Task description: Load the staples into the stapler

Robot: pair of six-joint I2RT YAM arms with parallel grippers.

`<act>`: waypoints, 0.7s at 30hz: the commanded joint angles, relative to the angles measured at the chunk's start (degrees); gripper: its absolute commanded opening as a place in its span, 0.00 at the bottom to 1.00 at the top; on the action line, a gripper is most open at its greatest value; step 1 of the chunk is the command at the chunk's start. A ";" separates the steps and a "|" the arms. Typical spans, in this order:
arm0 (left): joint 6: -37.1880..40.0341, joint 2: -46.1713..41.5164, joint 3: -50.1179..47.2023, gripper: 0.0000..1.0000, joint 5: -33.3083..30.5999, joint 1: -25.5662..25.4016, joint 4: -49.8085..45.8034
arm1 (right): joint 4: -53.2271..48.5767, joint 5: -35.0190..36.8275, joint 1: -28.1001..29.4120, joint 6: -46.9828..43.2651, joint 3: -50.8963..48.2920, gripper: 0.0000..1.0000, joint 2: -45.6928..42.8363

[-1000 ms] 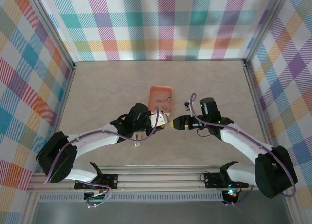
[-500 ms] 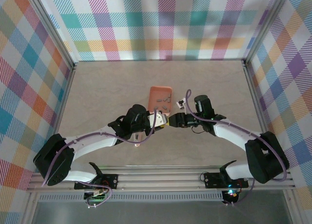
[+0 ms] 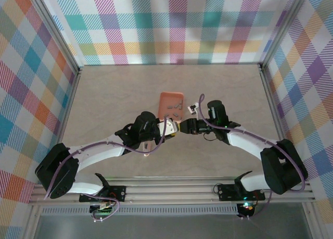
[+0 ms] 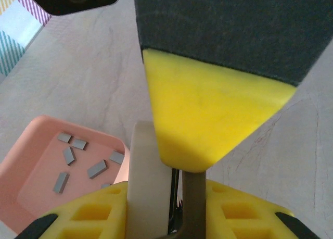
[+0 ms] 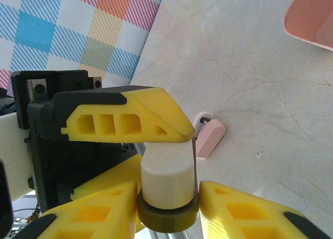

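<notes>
Both hands meet mid-desk (image 3: 114,93), just at 6 o'clock of the salmon tray (image 3: 165,97). The left hand (image 3: 174,126) reaches in from 8 o'clock. It is set narrow and clamps a cream-white block with a dark olive strip along it, which I take for the stapler (image 4: 148,181). Holding it off the desk gives the other arm something firm to work against.

The right hand (image 3: 184,127) comes in from 3 o'clock. Its fingers (image 5: 223,197) are also narrow and lie against both sides of the dark base. I read that as a grip, probably to pull or open the magazine.

A pale pink piece (image 5: 209,138) lies apart on the desk, at about 7 o'clock of the hands; it is likely not part of the stapler. The staples (image 4: 97,169) lie loose in the tray. None is in the stapler as far as shows, so loading has not begun.
</notes>
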 commanded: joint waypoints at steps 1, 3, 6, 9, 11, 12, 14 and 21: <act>-0.12 -1.61 -0.71 0.30 -0.04 -0.24 3.10 | 1.84 -1.59 0.31 0.37 1.25 0.34 0.66; -0.23 -1.50 -0.66 0.30 -0.15 -0.27 3.28 | 2.00 -1.73 0.40 0.53 1.18 0.36 0.84; -0.27 -1.47 -0.56 0.30 -0.19 -0.25 3.34 | 1.87 -1.60 0.44 0.52 1.18 0.41 1.01; -0.22 -1.50 -0.69 0.30 -0.20 -0.24 3.50 | 1.93 -1.80 0.43 0.53 1.28 0.38 1.28; -0.17 -1.56 -0.59 0.30 -0.16 -0.31 3.63 | 2.06 -1.89 0.40 0.59 1.43 0.35 1.44; -0.19 -1.42 -0.54 0.30 0.06 -0.25 3.50 | 2.28 -1.75 0.40 0.63 1.30 0.33 1.41; 0.02 -1.47 -0.50 0.30 0.20 -0.24 3.24 | 2.85 -1.70 0.40 0.70 1.30 0.31 1.37; 0.18 -1.51 0.03 0.37 0.55 -0.32 2.03 | 1.87 -1.02 0.40 -1.79 1.23 0.21 0.55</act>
